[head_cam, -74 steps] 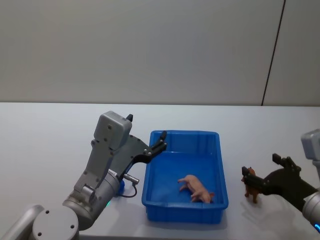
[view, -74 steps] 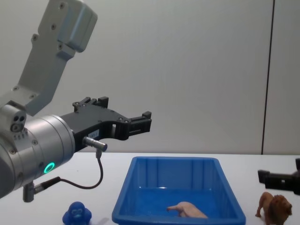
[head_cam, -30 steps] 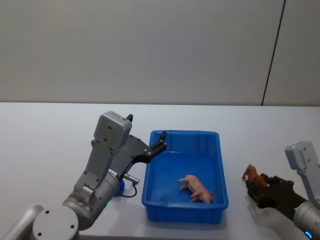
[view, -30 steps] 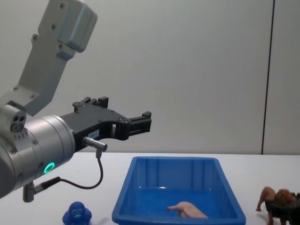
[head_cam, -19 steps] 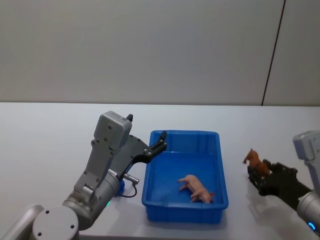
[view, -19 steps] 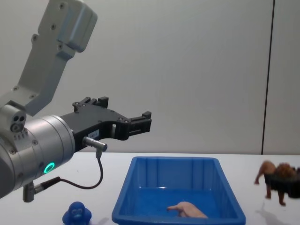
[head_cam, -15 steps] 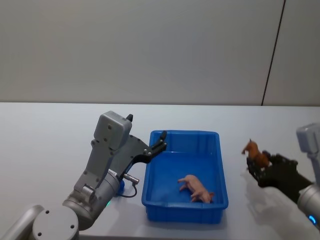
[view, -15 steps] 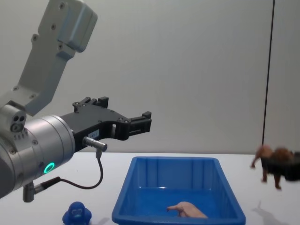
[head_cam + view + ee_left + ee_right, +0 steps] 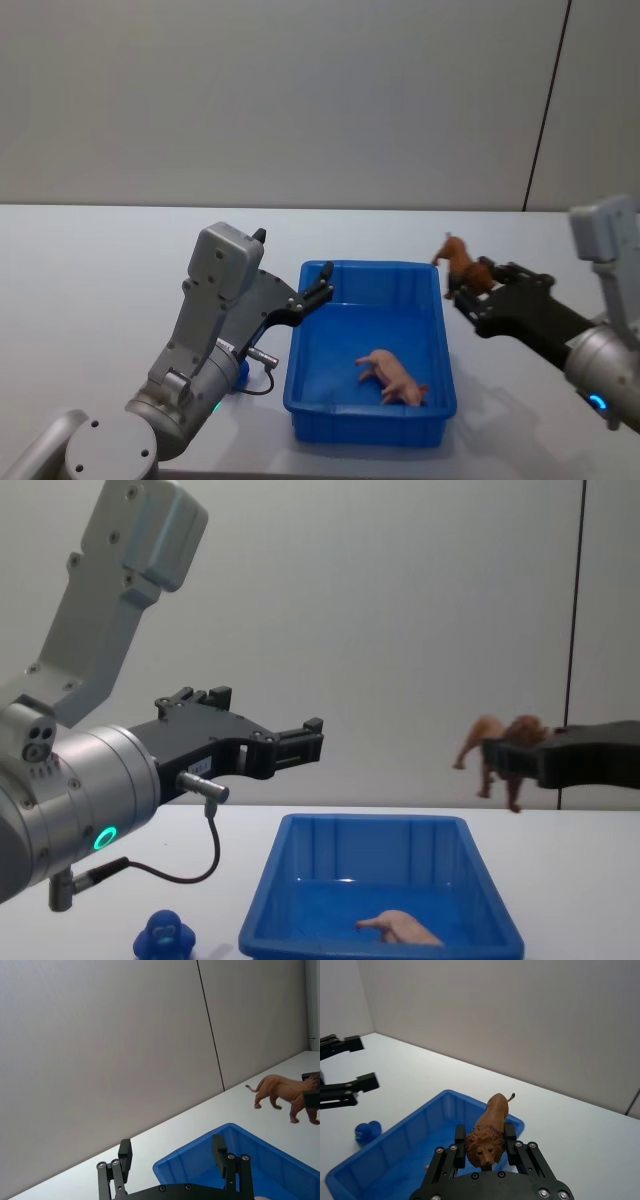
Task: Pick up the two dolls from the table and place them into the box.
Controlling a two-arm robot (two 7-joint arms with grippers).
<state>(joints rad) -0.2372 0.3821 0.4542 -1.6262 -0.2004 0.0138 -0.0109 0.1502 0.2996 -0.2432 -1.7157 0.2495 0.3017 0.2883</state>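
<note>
Clamps the brown lion (image 9: 458,262) at mane and shoulders between the two fingers of the right hand (image 9: 470,283), face toward the wrist, tail pointing away. Holds it in the air, clear of the table (image 9: 90,270), close to the far right corner of the blue box (image 9: 365,267) and well above rim height as seen from the chest.

Hangs the left hand (image 9: 322,283) over the left rim of the box, fingers spread wide, nothing between them.

On the box floor, toward the near right: the pale pink animal (image 9: 392,377), lying on its side, apart from the walls. On the table just left of the box, near the front corner and low beside the left arm: the rounded blue figure (image 9: 168,935), upright.

All around, a smooth pale grey table with a dull sheen, carrying a soft shadow of the right arm beside the box's right wall. Behind it, a plain light grey wall (image 9: 300,100), meeting the table's far edge in a straight line, with one thin dark vertical seam (image 9: 548,100) toward the right.
</note>
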